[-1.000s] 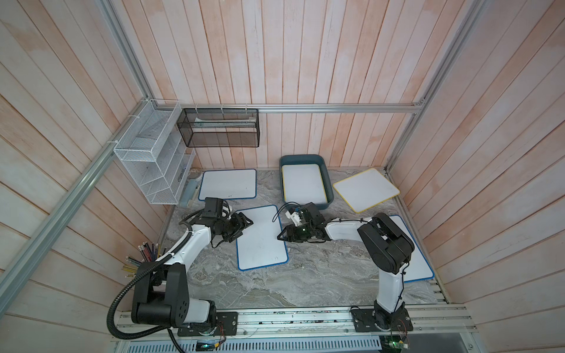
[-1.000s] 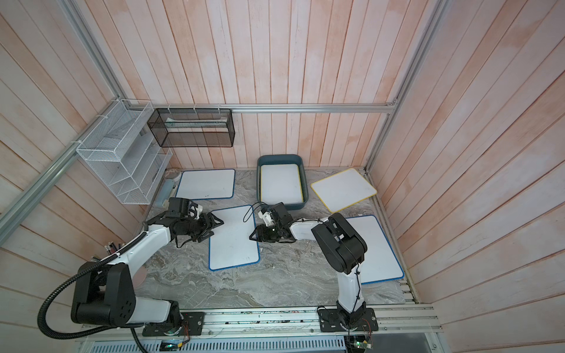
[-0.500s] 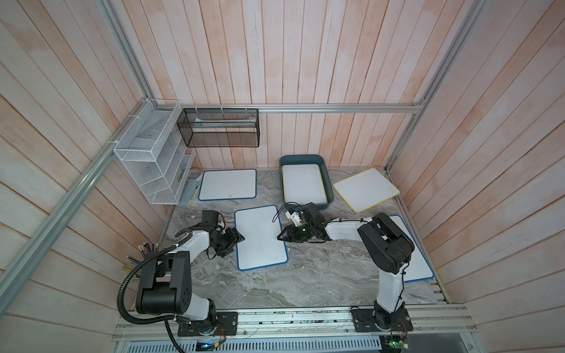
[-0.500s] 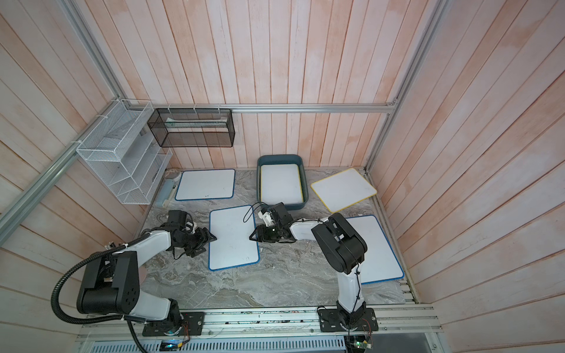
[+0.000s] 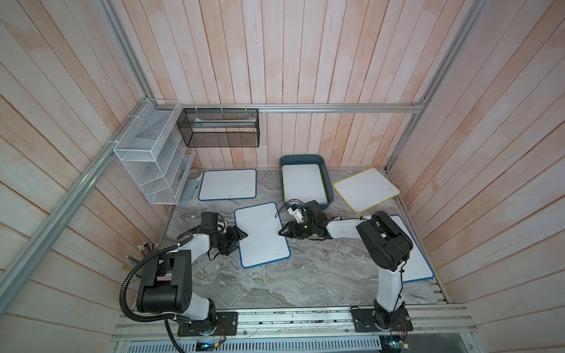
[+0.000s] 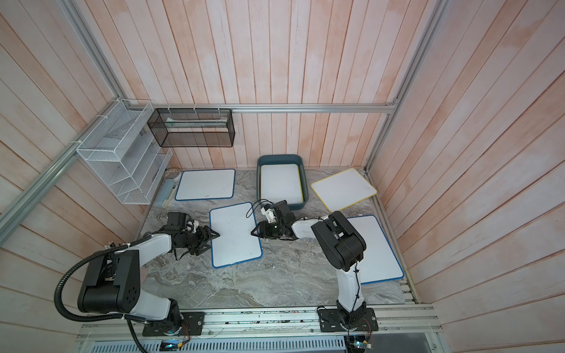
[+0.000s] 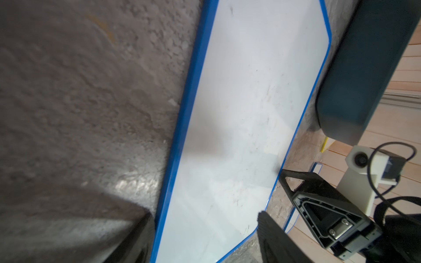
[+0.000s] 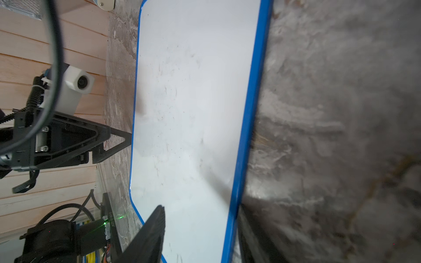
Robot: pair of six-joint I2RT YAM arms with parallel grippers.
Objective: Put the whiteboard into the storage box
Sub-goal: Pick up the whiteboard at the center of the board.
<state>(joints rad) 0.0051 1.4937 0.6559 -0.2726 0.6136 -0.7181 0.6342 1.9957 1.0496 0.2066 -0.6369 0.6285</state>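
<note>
Blue-rimmed whiteboard (image 5: 262, 234) lies on the marble surface (image 5: 305, 275), mid-field, its long edges running front to back. It is outside the storage box (image 5: 329, 189).

Storage box: at the back wall, just beyond the whiteboard's far right corner. A yellow-rimmed board (image 5: 302, 183) lies inside it.

Left tool (image 5: 243, 238): at the whiteboard's left long edge, fingers spread, not clamped on anything. The right wrist view shows one fingertip (image 8: 127, 137) meeting the blue rim.

Right tool (image 5: 282, 233): at the opposite long edge, fingers apart. In its own wrist view one finger (image 8: 152, 232) sits over the white face, and the rim runs between the two fingers. Whether either presses on the whiteboard, cannot tell.

Both top views agree – the two tools face each other across the whiteboard (image 6: 235, 234).

Also on the surface:
- a back-left board (image 5: 227, 184), blue-rimmed
- a loose yellow board (image 5: 365, 189), right of the storage box
- a third blue board (image 5: 420, 262), partly under the right arm
</note>
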